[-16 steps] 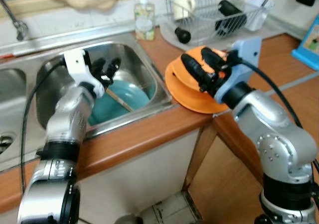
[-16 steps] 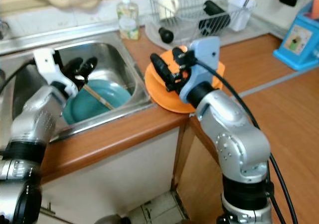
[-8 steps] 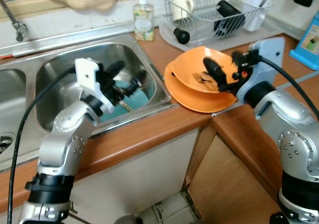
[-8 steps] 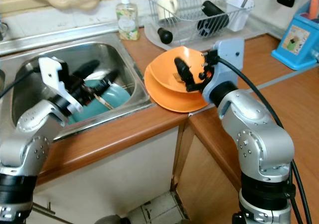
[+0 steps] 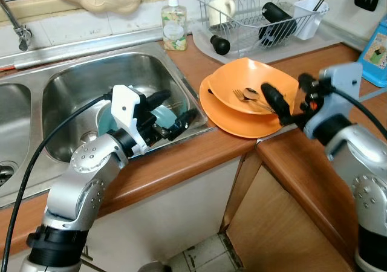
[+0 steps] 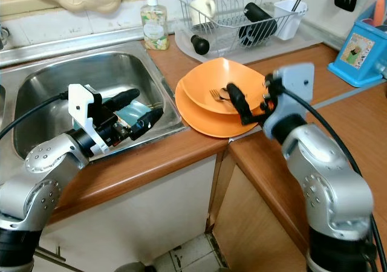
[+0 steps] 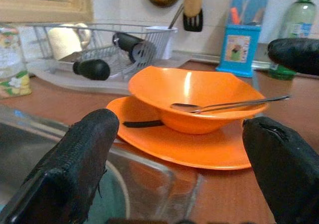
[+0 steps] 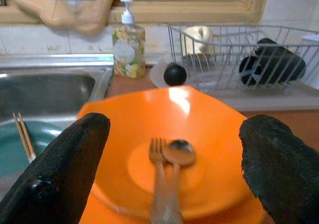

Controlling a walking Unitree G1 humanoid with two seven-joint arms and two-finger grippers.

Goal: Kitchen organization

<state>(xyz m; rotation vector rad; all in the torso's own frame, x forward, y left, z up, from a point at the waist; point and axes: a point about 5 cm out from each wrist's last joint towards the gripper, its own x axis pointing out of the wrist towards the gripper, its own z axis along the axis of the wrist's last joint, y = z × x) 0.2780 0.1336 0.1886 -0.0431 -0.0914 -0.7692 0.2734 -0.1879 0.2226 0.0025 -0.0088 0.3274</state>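
On the wooden table (image 5: 181, 163), a fork (image 8: 158, 169) and spoon (image 8: 177, 153) are kept in an orange bowl (image 5: 254, 84) stacked on an orange plate (image 5: 233, 118). Both the right gripper (image 5: 275, 100), by the bowl, and left gripper (image 5: 172, 112), by the sink (image 5: 84, 78), are held with fingers wide, empty.

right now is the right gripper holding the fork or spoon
No, the right gripper is open, with the fork and spoon lying untouched in the orange bowl between its spread fingers.

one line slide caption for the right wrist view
Open right pincer facing an orange bowl holding a fork and spoon.
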